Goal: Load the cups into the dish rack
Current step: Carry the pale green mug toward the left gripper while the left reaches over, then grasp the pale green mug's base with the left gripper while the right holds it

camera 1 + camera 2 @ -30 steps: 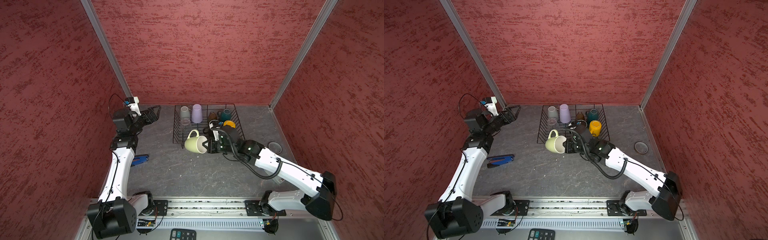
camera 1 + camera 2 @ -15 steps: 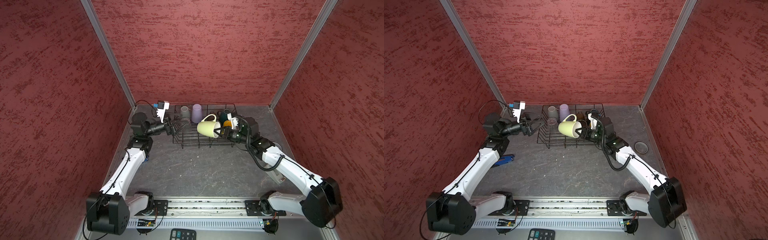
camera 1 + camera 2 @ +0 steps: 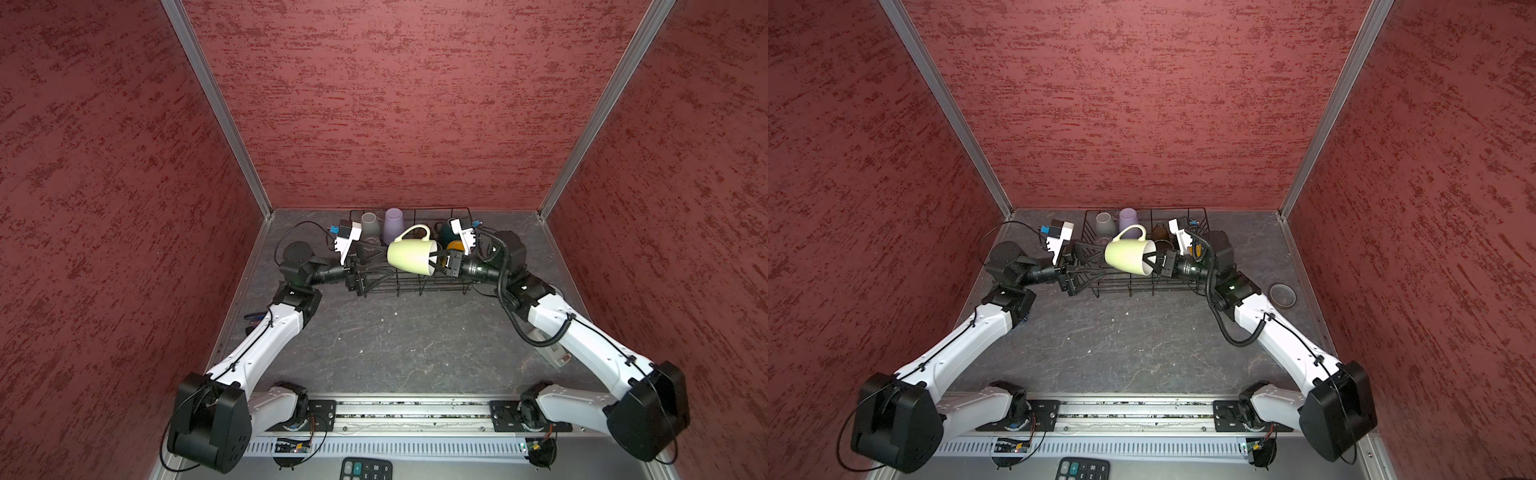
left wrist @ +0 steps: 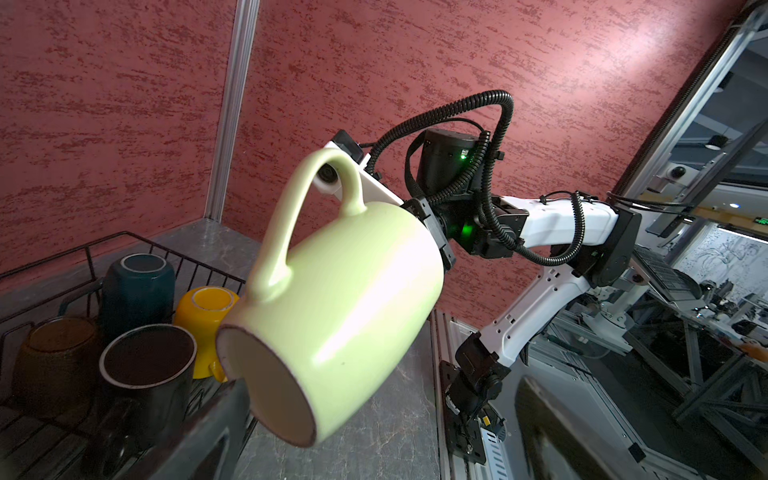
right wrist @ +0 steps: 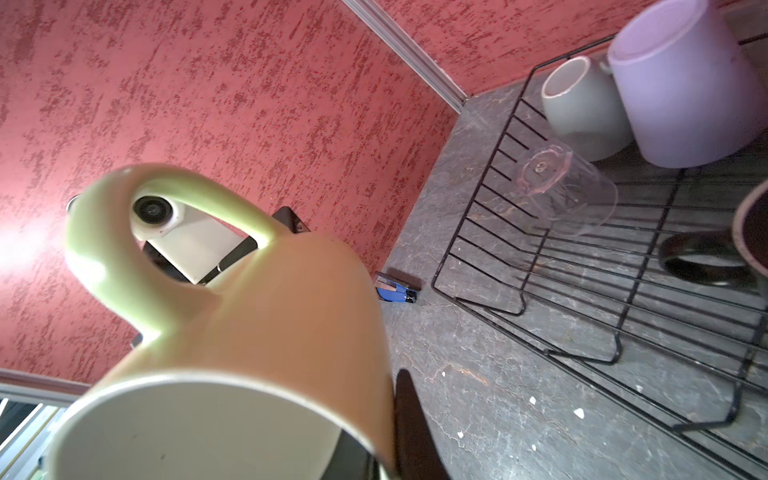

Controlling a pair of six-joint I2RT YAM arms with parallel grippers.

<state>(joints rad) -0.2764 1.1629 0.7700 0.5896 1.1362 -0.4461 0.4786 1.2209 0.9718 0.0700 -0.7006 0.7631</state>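
Pose: right arm reaches level over the dish rack (image 3: 415, 286) at the worktop's far edge; left arm faces it. Right tool (image 3: 435, 261) clenched on the rim of the pale-green mug (image 3: 409, 255), held sideways, handle up, above the rack. Left tool (image 3: 376, 264) spread wide beside the mug's base; contact unclear. In rack: lilac tumbler (image 3: 392, 224), grey mug (image 3: 370, 224), clear glass (image 5: 561, 187), teal mug (image 4: 137, 286), yellow mug (image 4: 203, 316), brown mug (image 4: 54, 357), black mug (image 4: 145, 365).

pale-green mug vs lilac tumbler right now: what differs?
The pale-green mug has a handle; the lilac tumbler has none. The mug hangs on its side in the air, its rim pinched by the right end effector; the tumbler stands base up in the dish rack. Both are opaque pastel cups.
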